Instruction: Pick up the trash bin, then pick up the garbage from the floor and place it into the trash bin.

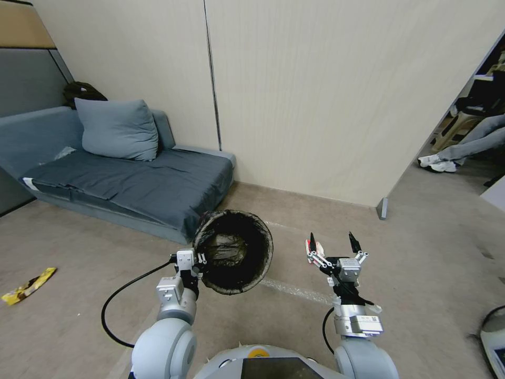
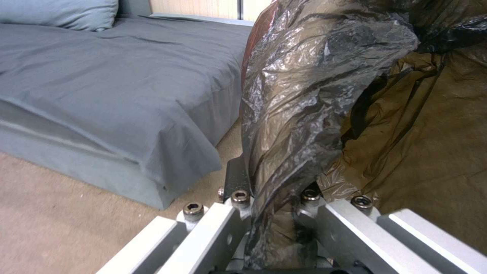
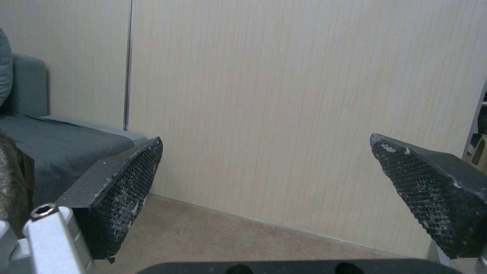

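The trash bin [image 1: 267,247], lined with a black bag, hangs tilted above the floor with its mouth toward me. My left gripper [image 1: 200,261] is shut on its left rim; in the left wrist view the gripper [image 2: 274,190] pinches the crinkled liner [image 2: 314,76]. My right gripper [image 1: 333,243] is held out to the bin's right, open with nothing between the fingers [image 3: 121,179]. Garbage on the floor: a yellow packet [image 1: 29,286] at far left, and a small red-and-white scrap [image 1: 307,246] just behind the right gripper's left finger.
A grey sofa [image 1: 131,179] with a pillow [image 1: 117,129] stands behind the bin, against a beige wall [image 1: 315,105]. A person's legs [image 1: 463,147] rest in the doorway at far right. A white object [image 1: 494,337] sits at the lower right edge.
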